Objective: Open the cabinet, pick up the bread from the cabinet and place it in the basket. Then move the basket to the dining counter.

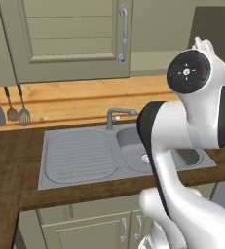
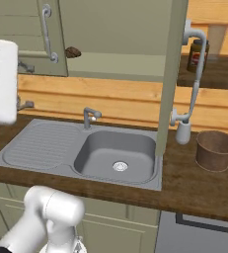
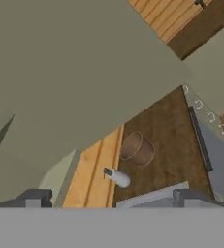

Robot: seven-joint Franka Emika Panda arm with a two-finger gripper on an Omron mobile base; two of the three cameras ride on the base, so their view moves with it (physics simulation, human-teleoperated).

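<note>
Clearly the pincer (image 3: 108,199) stands wide open, its tips spread apart and holding nothing. Ahead of it hangs the open cabinet (image 3: 84,72) door, with the bread (image 2: 73,52) on the shelf inside. Beyond its tips the basket (image 3: 136,148) sits on the worktop (image 3: 167,145), near a soap bottle (image 3: 117,177).

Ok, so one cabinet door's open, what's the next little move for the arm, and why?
Probably bring the open gripper toward the bread on the cabinet shelf. The right door stands open, the bread lies exposed, and the gripper holds nothing. The basket waits on the worktop.
</note>
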